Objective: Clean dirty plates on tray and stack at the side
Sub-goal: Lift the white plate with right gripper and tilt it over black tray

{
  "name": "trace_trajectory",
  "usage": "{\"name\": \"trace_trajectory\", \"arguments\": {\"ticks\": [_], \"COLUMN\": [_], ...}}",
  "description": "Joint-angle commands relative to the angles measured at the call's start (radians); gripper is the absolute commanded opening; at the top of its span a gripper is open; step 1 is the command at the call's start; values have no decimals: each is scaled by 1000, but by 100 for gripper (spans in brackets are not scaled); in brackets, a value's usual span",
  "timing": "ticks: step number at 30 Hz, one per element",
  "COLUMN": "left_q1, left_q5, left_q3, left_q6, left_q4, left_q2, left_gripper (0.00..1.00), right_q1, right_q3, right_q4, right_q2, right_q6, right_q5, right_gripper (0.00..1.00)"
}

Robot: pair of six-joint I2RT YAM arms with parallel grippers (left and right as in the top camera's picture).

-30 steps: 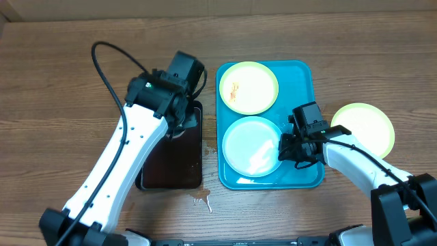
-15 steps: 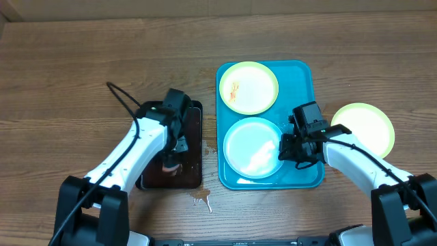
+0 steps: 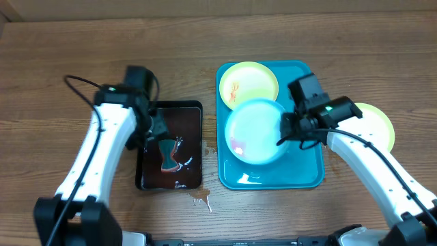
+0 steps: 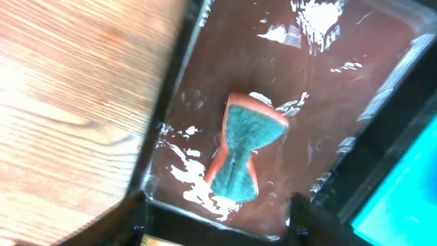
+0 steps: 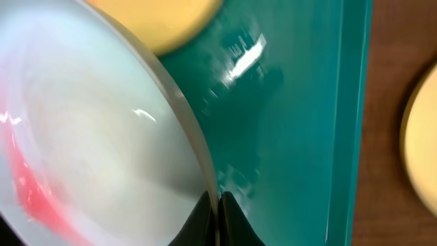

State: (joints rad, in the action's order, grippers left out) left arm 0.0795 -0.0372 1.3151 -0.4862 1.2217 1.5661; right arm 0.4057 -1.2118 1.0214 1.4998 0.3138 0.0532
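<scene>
My right gripper (image 3: 283, 134) is shut on the right rim of the white, blue-rimmed plate (image 3: 254, 131). It holds the plate tilted above the turquoise tray (image 3: 307, 174). In the right wrist view the fingers (image 5: 205, 215) pinch the rim of this plate (image 5: 89, 130), which carries a red smear. A pale yellow plate (image 3: 249, 83) with orange smears lies at the tray's far end, its near edge under the white plate. Another yellow plate (image 3: 377, 126) rests on the table to the right of the tray. My left gripper (image 3: 156, 127) hangs open over the black tray, holding nothing.
The black tray (image 3: 171, 104) of brown liquid sits left of the turquoise tray. A green and orange sponge (image 4: 242, 154) lies in the liquid, ahead of my left gripper (image 4: 218, 205). A small wet spill (image 3: 201, 200) marks the wood near the black tray's front corner.
My left gripper opened and let go of the sponge, which now lies in the brown liquid, and the arm drew back to the left. My right gripper lifted and tilted the white plate.
</scene>
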Motion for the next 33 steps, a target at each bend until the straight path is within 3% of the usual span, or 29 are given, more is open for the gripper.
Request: {"name": "trace_trajectory", "arguments": {"ticks": [1,3,11,20,33], "left_q1": [-48,-78,-132,-132,-132], "left_q5": [12,13,11,4,5], "left_q3": [161,241,468,470,470], "left_q6": [40,42,63,87,87], "left_q4": [53,93,204,237,264], "left_q2": [-105,-139,-253,-319,-290], "left_gripper": [85,100,100,100,100], "right_q1": [94,154,415,578,790], "right_q3": [-122,-166,-209,-209,-211], "right_q4": [-5,-29,-234,-302,-330], "right_q2": [-32,-32,43,244,219], "right_q6": [-32,-34,-35,-34,-35], "right_q5": [118,179,382,536,1052], "right_gripper": [4,4,4,4,4]}}
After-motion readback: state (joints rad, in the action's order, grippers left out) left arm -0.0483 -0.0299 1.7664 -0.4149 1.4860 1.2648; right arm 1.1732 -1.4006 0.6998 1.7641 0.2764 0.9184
